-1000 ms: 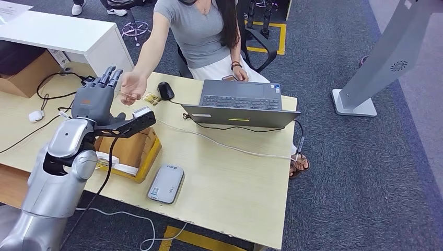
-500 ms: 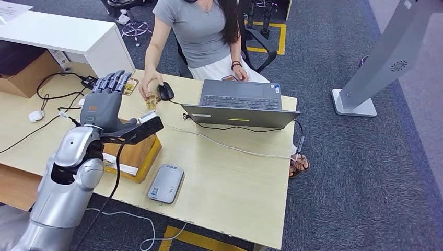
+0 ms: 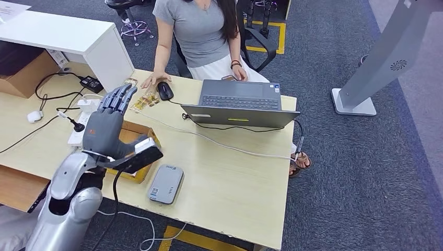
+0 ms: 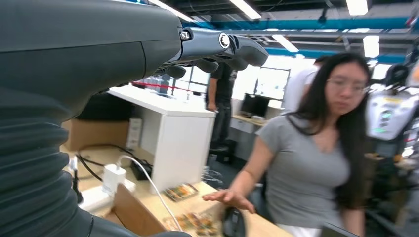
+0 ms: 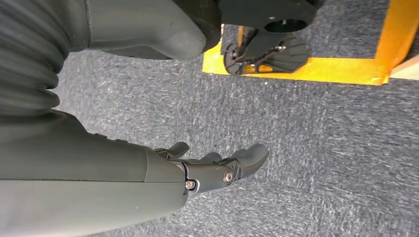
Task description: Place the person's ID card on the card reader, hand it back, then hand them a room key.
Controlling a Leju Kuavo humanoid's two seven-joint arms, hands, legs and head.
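Left hand [image 3: 107, 125] hovers empty, cards [image 3: 144, 100] just beyond its fingertips.

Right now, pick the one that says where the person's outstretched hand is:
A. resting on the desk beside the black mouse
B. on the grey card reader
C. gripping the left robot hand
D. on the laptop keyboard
A: in the head view the person's hand lies flat on the desk just beside the black mouse, apart from the left robot hand.

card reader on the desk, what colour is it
The flat card reader is light grey with rounded corners, clearest in the head view.
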